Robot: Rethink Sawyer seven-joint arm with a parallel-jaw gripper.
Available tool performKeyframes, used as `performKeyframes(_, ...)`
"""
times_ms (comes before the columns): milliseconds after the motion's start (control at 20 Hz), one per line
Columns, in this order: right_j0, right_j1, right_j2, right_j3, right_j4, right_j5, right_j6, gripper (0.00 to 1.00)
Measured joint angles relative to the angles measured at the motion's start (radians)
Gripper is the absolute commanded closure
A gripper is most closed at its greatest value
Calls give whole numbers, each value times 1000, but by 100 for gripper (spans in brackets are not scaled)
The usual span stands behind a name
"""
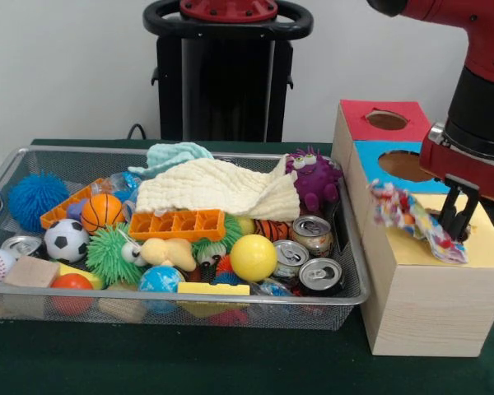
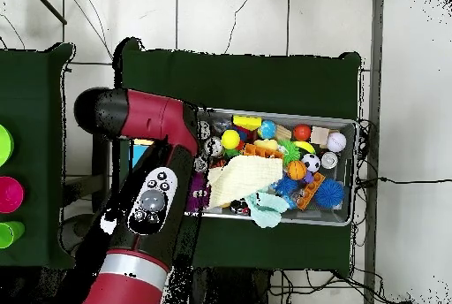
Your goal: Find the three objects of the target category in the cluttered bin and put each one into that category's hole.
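Over the wooden box point(image 1: 432, 280), gripper point(image 1: 455, 229) clamping cloth point(image 1: 412, 218), no legible writing

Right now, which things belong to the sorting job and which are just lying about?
In the job:
hand gripping the multicoloured cloth
wooden sorting box with red, blue and yellow tops
wire mesh bin

Lying about:
cream folded cloth
purple plush monster
yellow plastic ball
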State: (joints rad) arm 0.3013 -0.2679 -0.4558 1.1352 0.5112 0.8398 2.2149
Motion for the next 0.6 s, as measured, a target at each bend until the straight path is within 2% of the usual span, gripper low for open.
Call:
performKeyframes(200,-2,7,24,10,26,85,1,100)
performKeyframes(600,-13,14,24,7,41,93,11,100)
